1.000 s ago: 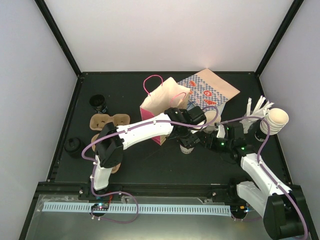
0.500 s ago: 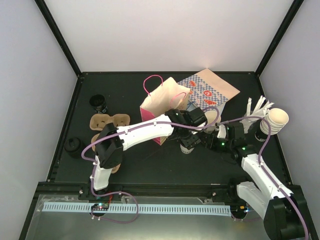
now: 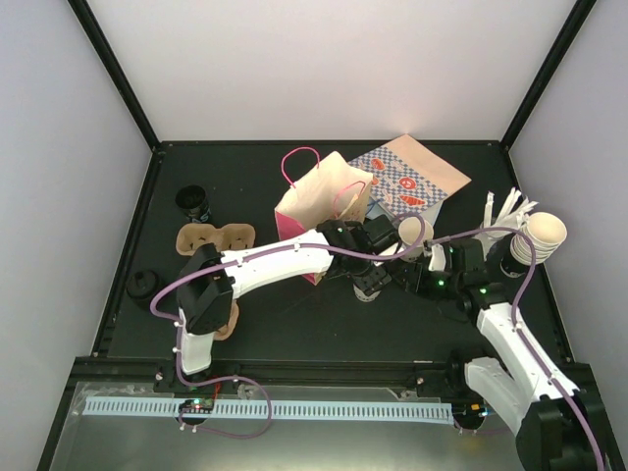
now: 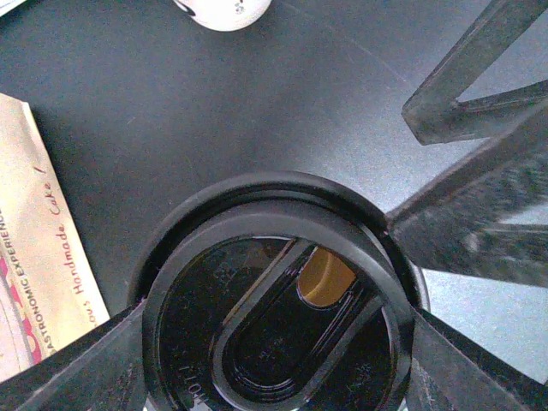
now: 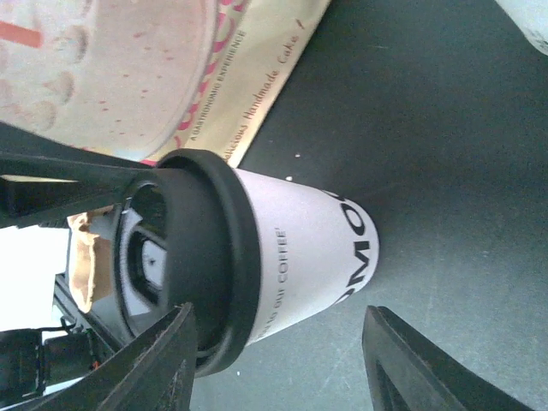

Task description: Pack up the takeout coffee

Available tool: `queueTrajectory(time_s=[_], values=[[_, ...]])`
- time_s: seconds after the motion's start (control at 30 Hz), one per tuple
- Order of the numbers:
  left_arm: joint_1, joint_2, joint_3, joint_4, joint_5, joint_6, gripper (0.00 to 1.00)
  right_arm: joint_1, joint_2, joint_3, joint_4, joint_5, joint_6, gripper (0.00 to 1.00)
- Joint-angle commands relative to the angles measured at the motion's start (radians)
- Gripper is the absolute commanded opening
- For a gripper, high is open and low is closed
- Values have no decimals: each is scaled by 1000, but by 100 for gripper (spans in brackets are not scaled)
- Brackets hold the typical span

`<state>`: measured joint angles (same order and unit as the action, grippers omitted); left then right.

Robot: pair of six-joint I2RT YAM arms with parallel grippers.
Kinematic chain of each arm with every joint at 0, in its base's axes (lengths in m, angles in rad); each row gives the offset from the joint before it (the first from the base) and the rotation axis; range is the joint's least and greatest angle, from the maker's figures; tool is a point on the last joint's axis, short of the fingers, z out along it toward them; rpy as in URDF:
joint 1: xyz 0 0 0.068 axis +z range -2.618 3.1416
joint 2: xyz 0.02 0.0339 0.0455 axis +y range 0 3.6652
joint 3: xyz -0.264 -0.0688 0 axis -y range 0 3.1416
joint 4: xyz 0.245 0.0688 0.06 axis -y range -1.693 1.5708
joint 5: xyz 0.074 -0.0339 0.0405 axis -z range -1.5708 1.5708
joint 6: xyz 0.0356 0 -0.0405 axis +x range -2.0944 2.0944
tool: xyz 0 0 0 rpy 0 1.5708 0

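The takeout coffee (image 3: pixel 369 287) is a white paper cup with black print. It stands upright in front of the pink bag (image 3: pixel 319 201), with a black lid (image 4: pixel 197 282) on top. My left gripper (image 3: pixel 365 273) comes down from above. In the left wrist view its fingers (image 4: pixel 458 231) press the lid's rim on both sides. My right gripper (image 3: pixel 400 278) is at the cup's right side. In the right wrist view the right gripper (image 5: pixel 278 315) is open, with the cup's wall (image 5: pixel 300 257) just beyond its fingertips and apart from them.
A flat patterned bag (image 3: pixel 417 177) lies behind the cup. A stack of cream cups (image 3: pixel 540 235) and white cutlery (image 3: pixel 503 211) are at the right. At the left are a cardboard carrier (image 3: pixel 211 238), a black cup (image 3: pixel 194 203) and a loose black lid (image 3: pixel 145 285).
My right gripper has drawn back a little to the right and its jaws have widened slightly. The left gripper stays on the lid, and the cup has not moved.
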<state>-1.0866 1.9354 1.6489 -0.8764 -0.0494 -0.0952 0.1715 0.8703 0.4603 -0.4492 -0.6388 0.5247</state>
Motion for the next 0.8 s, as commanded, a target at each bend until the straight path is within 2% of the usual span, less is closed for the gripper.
queueTrajectory(time_s=[0.0, 0.37, 0.53, 0.63, 0.77], values=[[-19, 53, -71, -98, 54, 15, 71, -8, -54, 29, 11, -58, -18, 56], [-22, 34, -33, -142, 60, 36, 70, -7, -120, 31, 18, -23, -3, 55], [-22, 29, -25, -163, 61, 54, 70, -7, -224, -31, 117, 14, 59, 56], [-22, 28, -22, -174, 61, 64, 71, -8, -295, -55, 111, 28, 16, 60], [-22, 28, -18, -172, 63, 68, 70, -8, -241, -76, 96, -23, 7, 61]])
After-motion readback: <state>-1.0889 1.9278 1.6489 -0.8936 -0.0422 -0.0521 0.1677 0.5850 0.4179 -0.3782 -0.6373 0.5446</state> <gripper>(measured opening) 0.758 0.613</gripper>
